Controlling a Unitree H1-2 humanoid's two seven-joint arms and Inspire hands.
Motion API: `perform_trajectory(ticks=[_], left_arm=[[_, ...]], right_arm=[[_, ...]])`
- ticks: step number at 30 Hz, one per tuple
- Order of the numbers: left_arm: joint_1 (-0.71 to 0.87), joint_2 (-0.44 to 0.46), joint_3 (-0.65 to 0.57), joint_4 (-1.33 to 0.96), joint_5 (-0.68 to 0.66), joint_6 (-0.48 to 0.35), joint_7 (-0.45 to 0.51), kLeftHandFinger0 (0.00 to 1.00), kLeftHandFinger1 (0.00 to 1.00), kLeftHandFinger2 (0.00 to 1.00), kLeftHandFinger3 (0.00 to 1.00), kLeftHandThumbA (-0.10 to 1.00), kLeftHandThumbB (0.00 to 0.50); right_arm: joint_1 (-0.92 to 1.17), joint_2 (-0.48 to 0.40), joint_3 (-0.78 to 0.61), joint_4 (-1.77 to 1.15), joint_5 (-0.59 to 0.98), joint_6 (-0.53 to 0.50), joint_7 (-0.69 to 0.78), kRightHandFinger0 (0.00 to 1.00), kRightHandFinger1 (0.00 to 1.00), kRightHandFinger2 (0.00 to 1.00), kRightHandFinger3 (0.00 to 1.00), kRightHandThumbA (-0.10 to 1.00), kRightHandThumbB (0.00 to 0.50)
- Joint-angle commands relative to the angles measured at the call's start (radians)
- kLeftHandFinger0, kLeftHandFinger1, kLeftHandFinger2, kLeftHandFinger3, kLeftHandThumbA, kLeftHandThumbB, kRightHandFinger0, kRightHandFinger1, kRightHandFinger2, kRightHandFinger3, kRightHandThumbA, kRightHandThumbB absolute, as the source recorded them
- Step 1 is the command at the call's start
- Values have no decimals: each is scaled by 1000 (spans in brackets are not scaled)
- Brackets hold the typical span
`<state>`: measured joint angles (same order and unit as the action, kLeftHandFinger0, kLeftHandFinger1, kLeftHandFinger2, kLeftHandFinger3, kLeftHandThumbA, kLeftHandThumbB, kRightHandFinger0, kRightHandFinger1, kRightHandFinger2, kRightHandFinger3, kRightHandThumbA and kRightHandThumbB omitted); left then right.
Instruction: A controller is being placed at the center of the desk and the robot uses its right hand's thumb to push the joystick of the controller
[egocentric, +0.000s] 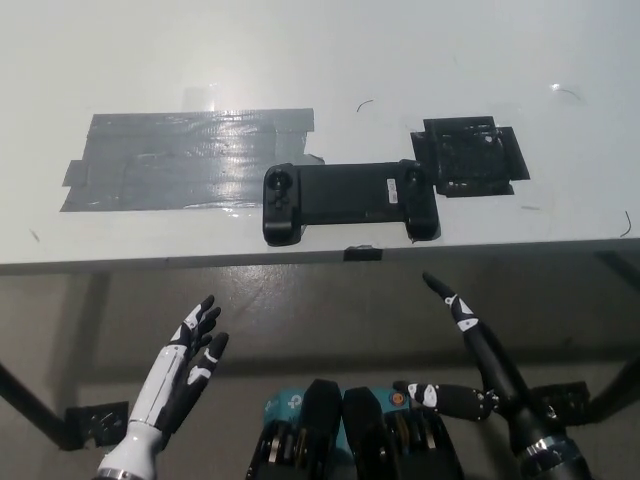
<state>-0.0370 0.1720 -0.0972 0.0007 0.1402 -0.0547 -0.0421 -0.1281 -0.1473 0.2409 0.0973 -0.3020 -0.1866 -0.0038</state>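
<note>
The controller (349, 200) lay flat on the white counter (300, 50), close to its near edge and roughly midway along it, long side running left to right. Its left grip carried a round joystick (279, 184). A wide patch of grey tape (180, 160) was stuck to the counter just left of and behind the controller, and a smaller patch of black tape (470, 155) sat just beyond its right end. The black right hand (470, 375) hung below the counter edge, well short of the controller, fingers spread and holding nothing, one finger pointing up toward the counter and another stretched out sideways. The white left hand (185, 365) rested low on the left, also below the edge, fingers apart and empty.
</note>
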Motion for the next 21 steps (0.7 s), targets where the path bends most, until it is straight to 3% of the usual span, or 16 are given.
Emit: perform_trajectory(ticks=[1, 3, 7, 14, 21], left_arm=[[4, -2, 4, -12, 2, -56, 2, 1000, 1000, 1000, 1000, 924, 1], [8, -3, 8, -11, -2, -54, 1, 1000, 1000, 1000, 1000, 922, 0], [12, -3, 8, -13, 5, -51, 4, 1000, 1000, 1000, 1000, 914, 0], [19, -10, 4, -15, 13, -45, 8, 1000, 1000, 1000, 1000, 841, 0], [23, -16, 5, -19, 9, -47, 6, 1000, 1000, 1000, 1000, 837, 0]], right_arm=[[-14, 30, -41, -24, -18, -94, -77, 1000, 1000, 1000, 1000, 975, 221], [-24, 47, -65, -55, -4, -92, -91, 1000, 1000, 1000, 1000, 976, 209], [-78, 67, -123, -118, 6, -38, -95, 1000, 1000, 1000, 1000, 1000, 243], [-241, 84, -203, -46, 37, 38, -91, 1000, 1000, 1000, 1000, 1000, 198], [-429, 101, -239, 184, 38, 67, -129, 1000, 1000, 1000, 1000, 980, 248]])
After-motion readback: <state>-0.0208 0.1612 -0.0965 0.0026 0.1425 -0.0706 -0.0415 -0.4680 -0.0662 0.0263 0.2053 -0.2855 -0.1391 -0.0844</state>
